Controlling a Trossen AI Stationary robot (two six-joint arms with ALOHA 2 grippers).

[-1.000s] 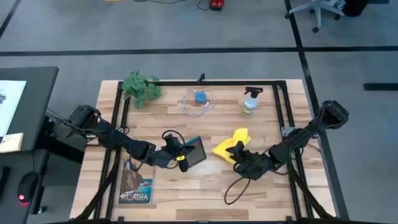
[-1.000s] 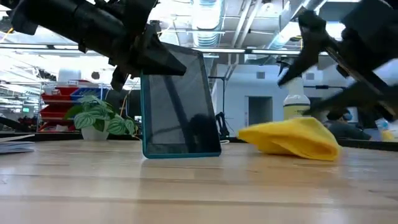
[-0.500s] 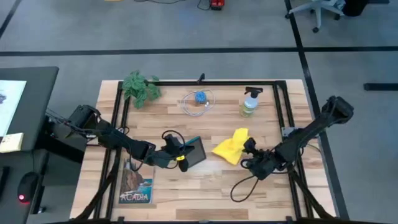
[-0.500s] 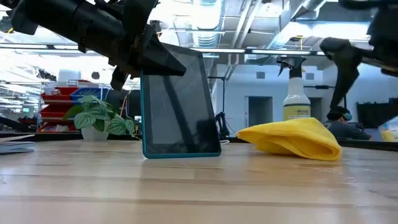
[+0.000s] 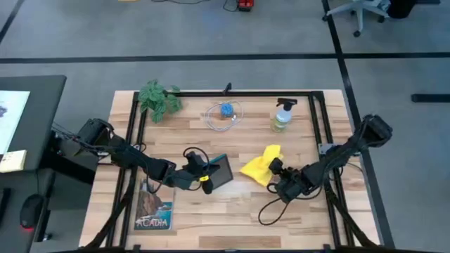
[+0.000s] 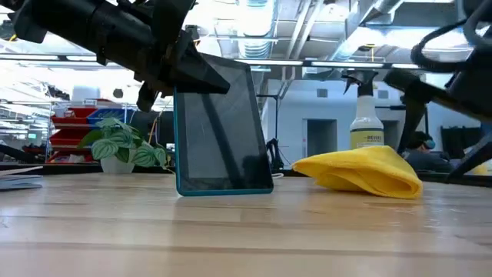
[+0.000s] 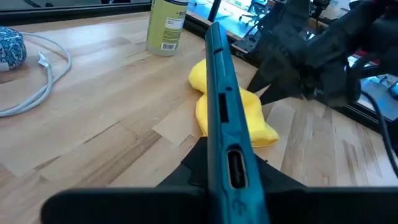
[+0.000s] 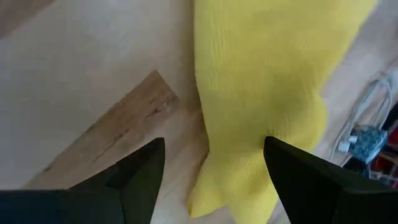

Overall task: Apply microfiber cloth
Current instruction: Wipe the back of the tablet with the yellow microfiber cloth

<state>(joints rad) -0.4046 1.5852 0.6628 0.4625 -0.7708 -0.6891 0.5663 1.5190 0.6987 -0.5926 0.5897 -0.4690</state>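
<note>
The dark tablet (image 5: 222, 171) in its teal case stands upright near the table's middle, with my left gripper (image 5: 205, 176) shut on it from the left. The yellow microfiber cloth (image 5: 261, 166) lies bunched in a mound on the wood just right of the tablet, and shows as a low heap (image 6: 360, 171) in the low view. My right gripper (image 5: 276, 176) hangs open at the cloth's near right end. In the right wrist view its two fingers (image 8: 138, 177) stand apart with the cloth's end (image 8: 264, 87) before them. I cannot tell whether they touch it. My left gripper pinches the tablet between its two fingers (image 7: 194, 163) at the narrow edge that bears the port (image 7: 229, 163), one finger on each face. It comes roughly level from the table's left, high on the tablet. The tablet stands upright with its bottom edge (image 6: 224, 191) on the table.
A potted plant (image 5: 159, 98), a coiled white cable with a blue ball (image 5: 225, 112) and a spray bottle (image 5: 281, 115) stand along the far side. A booklet (image 5: 153, 208) lies near left. A black cable loop (image 5: 271, 211) hangs from my right arm. Black rails (image 5: 324, 119) frame the table.
My right gripper has drawn back from over the cloth toward the table's right edge, then come partway back toward the cloth's near end. The cloth has stayed in its heap. The left gripper and the tablet have kept still.
</note>
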